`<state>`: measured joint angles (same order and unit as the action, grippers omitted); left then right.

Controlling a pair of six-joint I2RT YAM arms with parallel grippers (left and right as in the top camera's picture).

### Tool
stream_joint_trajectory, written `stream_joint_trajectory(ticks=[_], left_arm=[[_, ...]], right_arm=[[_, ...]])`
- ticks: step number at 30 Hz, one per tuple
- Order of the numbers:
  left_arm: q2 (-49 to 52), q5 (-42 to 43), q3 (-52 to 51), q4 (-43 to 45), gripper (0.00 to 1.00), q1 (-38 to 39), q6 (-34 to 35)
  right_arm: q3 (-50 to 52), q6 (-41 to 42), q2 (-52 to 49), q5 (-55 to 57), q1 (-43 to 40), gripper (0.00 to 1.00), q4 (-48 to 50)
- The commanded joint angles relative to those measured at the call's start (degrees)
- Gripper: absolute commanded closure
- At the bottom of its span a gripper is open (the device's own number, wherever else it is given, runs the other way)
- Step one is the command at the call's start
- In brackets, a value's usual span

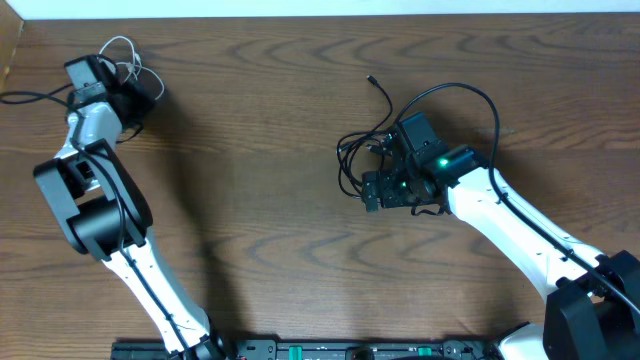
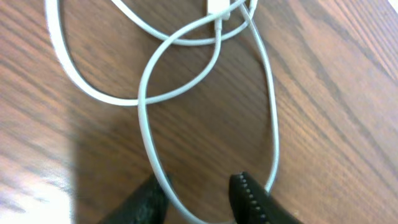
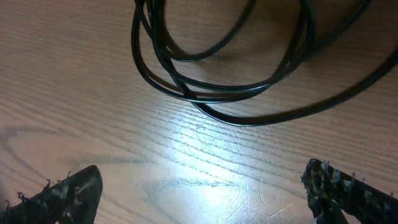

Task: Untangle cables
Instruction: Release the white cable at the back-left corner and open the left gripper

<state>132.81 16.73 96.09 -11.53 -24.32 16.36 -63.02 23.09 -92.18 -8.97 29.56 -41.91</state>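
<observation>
The white cable lies coiled at the far left back of the table. In the left wrist view its loops cross on the wood, and one loop runs between my left gripper's fingers, which are apart and not clamped on it. The black cable lies tangled in overlapping loops right of centre. In the right wrist view its strands curve just ahead of my right gripper, which is wide open and empty over bare wood. The left gripper sits by the white coil, and the right gripper at the black coils' near edge.
A thicker black arm cable runs off the left edge. The brown wooden table spans the view. A black rail runs along the front edge. A white plug shows at the top of the left wrist view.
</observation>
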Motion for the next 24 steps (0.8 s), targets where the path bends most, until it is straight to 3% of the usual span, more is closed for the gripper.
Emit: stream_joint_trajectory(ticks=[1,2,10,11,12,13,14,15,16,24], left_arm=[[3.1,0.6,0.3,3.8,0.87,1.3,0.5],[4.0,0.6,0.3,6.3,0.92,1.7,0.5],[2.7,0.6,2.5,29.0,0.91,2.9,1.7],[2.4,0.5,3.2,30.1,0.79,2.9,2.0],[2.4,-0.4,4.4,29.7,0.59,2.8,2.0],[2.4,-1.0,4.9,28.9,0.59,2.8,1.9],[2.2,-1.2,5.2,27.6,0.53,2.6,1.9],[1.9,-1.3,5.2,25.6,0.16,2.3,1.9],[1.5,-1.4,5.2,24.1,0.01,2.0,1.9],[-10.0,-1.2,5.2,6.5,0.02,-2.8,1.9]], right_arm=[[0.3,0.7,0.7,0.4,0.2,0.01,0.0],[0.3,0.7,0.7,0.4,0.2,0.01,-0.1],[0.3,0.7,0.7,0.4,0.2,0.01,-3.6],[0.3,0.7,0.7,0.4,0.2,0.01,-3.8],[0.3,0.7,0.7,0.2,0.2,0.01,-3.8],[0.3,0.7,0.7,-0.3,0.2,0.01,-3.8],[0.3,0.8,0.7,-0.7,0.2,0.01,-3.8],[0.3,1.1,0.7,-0.7,0.2,0.01,-3.8],[0.3,1.1,0.7,-0.7,0.2,0.01,-3.9],[0.0,3.2,0.9,-7.9,-2.8,0.01,-4.0]])
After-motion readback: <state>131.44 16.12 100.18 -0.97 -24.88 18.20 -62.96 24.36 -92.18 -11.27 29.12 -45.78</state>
